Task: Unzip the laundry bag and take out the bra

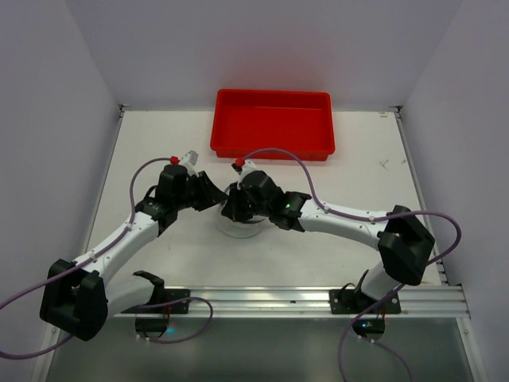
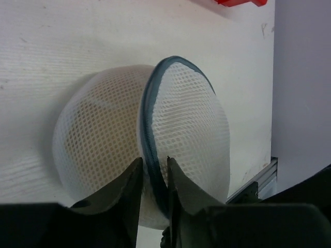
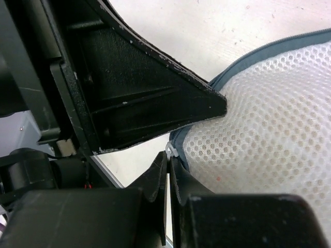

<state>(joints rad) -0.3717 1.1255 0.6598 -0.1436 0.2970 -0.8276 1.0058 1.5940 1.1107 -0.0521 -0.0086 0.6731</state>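
White table; laundry bag at centre. Left gripper pinches zipper rim running straight ahead; right gripper pressed together alongside.

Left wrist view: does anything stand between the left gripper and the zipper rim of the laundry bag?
Nothing visible does. The left gripper has one finger on each side of the dark zipper rim of the laundry bag, and no other object lies in the gap.
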